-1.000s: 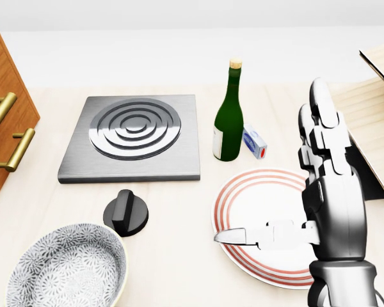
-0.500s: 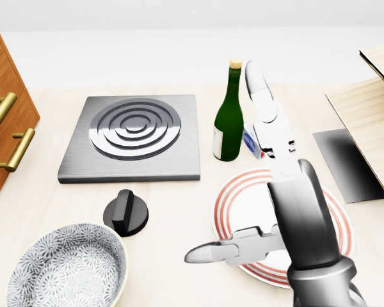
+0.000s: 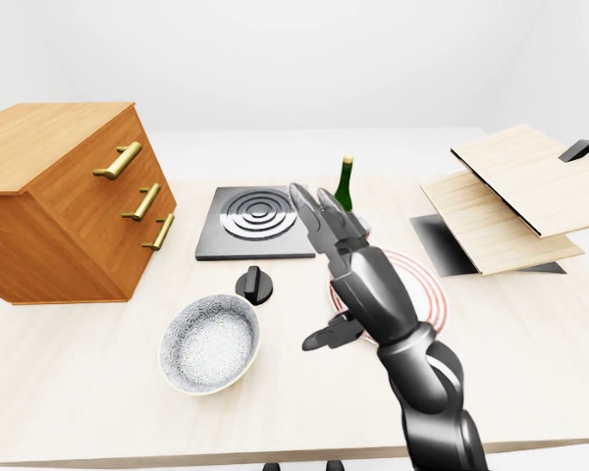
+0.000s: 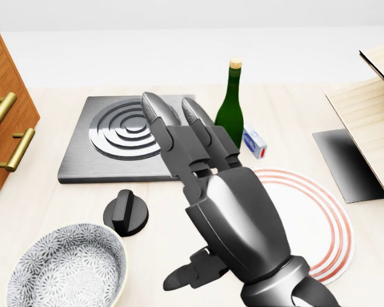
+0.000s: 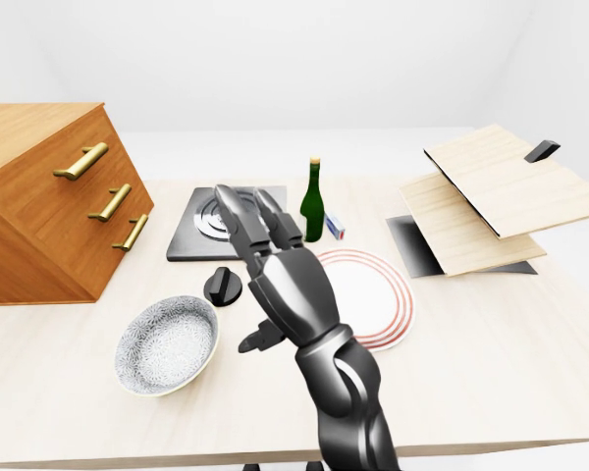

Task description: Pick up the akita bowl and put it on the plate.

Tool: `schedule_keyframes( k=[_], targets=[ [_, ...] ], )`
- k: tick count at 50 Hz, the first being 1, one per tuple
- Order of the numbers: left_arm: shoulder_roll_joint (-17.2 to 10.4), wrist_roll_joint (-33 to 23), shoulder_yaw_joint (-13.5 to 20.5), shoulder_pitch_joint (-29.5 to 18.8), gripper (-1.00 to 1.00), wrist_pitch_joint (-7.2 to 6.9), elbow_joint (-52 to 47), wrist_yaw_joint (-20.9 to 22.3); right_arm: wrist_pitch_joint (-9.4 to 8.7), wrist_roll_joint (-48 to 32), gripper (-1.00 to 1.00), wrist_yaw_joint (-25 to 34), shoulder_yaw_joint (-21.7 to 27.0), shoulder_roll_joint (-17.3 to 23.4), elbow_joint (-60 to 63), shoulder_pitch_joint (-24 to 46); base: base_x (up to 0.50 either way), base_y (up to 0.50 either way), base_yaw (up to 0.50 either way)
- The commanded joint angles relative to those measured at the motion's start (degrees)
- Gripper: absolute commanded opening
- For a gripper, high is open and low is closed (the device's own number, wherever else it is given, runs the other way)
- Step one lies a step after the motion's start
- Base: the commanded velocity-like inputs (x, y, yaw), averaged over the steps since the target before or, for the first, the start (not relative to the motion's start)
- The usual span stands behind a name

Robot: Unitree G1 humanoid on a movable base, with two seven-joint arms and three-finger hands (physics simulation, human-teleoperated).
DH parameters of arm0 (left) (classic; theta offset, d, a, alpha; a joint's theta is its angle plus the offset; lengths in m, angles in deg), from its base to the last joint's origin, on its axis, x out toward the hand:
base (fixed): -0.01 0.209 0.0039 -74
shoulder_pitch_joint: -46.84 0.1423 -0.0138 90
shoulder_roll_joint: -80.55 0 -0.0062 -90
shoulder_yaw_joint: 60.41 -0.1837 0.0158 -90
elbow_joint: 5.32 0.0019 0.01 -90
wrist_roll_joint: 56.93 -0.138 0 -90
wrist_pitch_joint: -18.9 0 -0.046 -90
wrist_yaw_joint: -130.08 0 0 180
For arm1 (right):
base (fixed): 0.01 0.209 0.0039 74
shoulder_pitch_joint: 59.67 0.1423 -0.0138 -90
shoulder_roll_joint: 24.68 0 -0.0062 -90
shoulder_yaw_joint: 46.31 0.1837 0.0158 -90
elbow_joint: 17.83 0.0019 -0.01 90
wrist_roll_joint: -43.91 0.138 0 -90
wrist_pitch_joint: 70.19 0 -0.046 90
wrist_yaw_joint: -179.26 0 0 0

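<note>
Akita bowl (image 4: 67, 268) sits at the bottom left of the head view, upright and empty on the pale wooden table (image 4: 45, 198), its lower edge cut off by the frame. We see a round, deep bowl with a cream rim and a fine grey-and-white speckled pattern lining the inside. A black knob (image 4: 126, 213) lies just above it in this view. The plate (image 4: 326, 217), white with red rings, lies well apart to the right.

What has changed is the right hand (image 4: 233, 224). A second ago it stood at the right edge of the head view, over the plate. Half a second ago it was above the plate's middle. Now it has swung leftward, and its palm hides the plate's left rim. Its fingers (image 4: 163, 121) stretch straight out over the right part of the square steel hob (image 4: 102, 153), and the thumb (image 4: 189, 274) splays toward the bowl. The hand is spread wide and holds nothing. Everything else keeps its place, so the camera has not moved. The left hand is not visible.

We judge that the reach toward the bowl is under way but the grasp has not begun. The hand is clear of the bowl and needs to travel further left and down to meet the rim.
</note>
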Motion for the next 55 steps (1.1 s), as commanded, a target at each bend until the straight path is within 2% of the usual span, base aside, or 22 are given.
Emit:
schedule_keyframes(
  k=[1, 16, 25, 44, 55],
  targets=[
    [0.01, 0.11, 0.0, -0.02, 1.0, 0.0, 0.01, -0.03, 0.0, -12.69, 0.96, 7.64, -3.81, -2.14, -0.45, 0.41, 0.0, 0.0, 0.0],
    [0.02, 0.25, 0.01, -0.01, 1.0, 0.0, -0.02, -0.16, 0.0, -29.73, 0.96, 19.38, -8.64, -7.56, -0.54, -0.42, 0.0, 0.0, 0.0],
    [0.03, 0.34, 0.03, -0.01, 1.0, 0.0, -0.04, -0.23, 0.0, -36.99, 0.96, 19.6, -11.73, -10.37, -0.25, -0.76, 0.0, 0.0, 0.0],
    [0.05, 0.45, 0.06, 0.0, 1.0, 0.0, -0.11, -0.34, 0.0, -45.22, 0.96, 19.6, -17.81, -13.9, -0.98, -1.11, 0.0, 0.0, 0.0],
    [0.05, 0.51, 0.07, 0.0, 1.0, 0.0, -0.12, -0.35, 0.0, -47.85, 0.96, 19.6, -21.42, -14.4, -2.57, -2.26, 0.0, 0.0, 0.0]
  ],
)
